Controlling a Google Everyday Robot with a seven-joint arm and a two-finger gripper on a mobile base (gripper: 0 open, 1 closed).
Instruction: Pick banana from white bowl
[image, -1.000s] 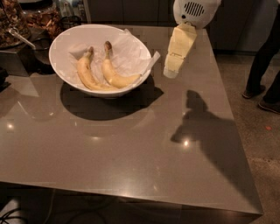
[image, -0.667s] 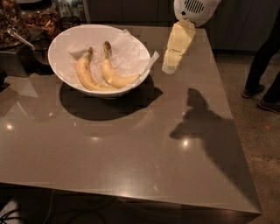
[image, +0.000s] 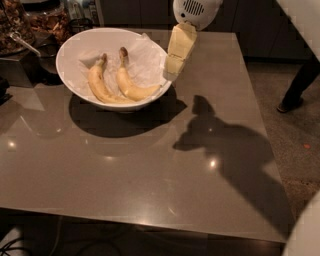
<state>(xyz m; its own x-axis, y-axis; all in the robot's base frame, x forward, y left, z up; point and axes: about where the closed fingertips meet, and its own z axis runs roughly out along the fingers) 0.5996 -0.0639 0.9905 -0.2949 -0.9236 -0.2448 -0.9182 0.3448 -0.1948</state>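
Observation:
The white bowl (image: 75, 45) stands at the back left of the grey table (image: 150, 170), lined with crumpled white paper. Two bananas lie in it side by side. The banana (image: 131, 86) on the right is thick and bent, with a dark brown stem tip pointing to the back. A slimmer, evenly curved banana (image: 97, 85) lies to its left. My gripper (image: 172, 67), cream-coloured under a white wrist, hangs at the bowl's right rim, pointing down and left. It is to the right of the banana, above it and apart from it. It holds nothing that I can see.
Dark containers and clutter (image: 42, 22) stand behind and left of the bowl, with a metal handle (image: 22, 44) sticking out. A person's leg and shoe (image: 292, 97) are on the floor to the right of the table. The arm's shadow (image: 220, 140) falls across the table's right half.
My gripper has moved left, from over the bare table to the bowl's right rim. The bananas and bowl have not moved.

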